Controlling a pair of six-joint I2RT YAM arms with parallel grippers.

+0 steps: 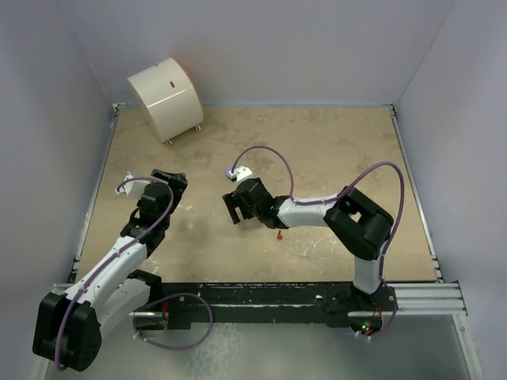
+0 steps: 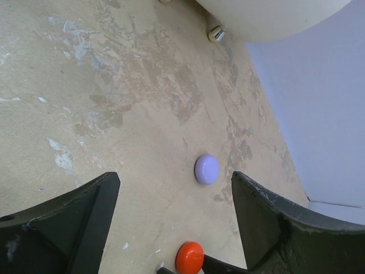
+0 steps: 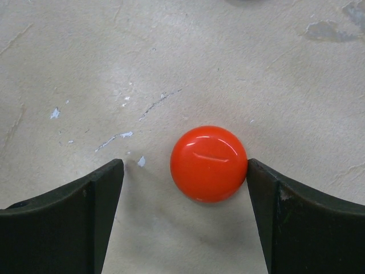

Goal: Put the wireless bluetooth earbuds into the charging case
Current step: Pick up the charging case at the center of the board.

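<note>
My right gripper (image 3: 185,171) wide around a glossy red-orange round case (image 3: 209,164), which touches the jaw at frame right, left gripper (image 2: 175,182) wide to the left of a lilac round case (image 2: 206,169), tiny red-orange earbud (image 1: 280,234) at overhead centre, long axis unreadable

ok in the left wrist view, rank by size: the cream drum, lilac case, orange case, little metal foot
1. cream drum, though cropped
2. lilac case and orange case: look alike, orange is nearer, so unranked
3. metal foot
</note>
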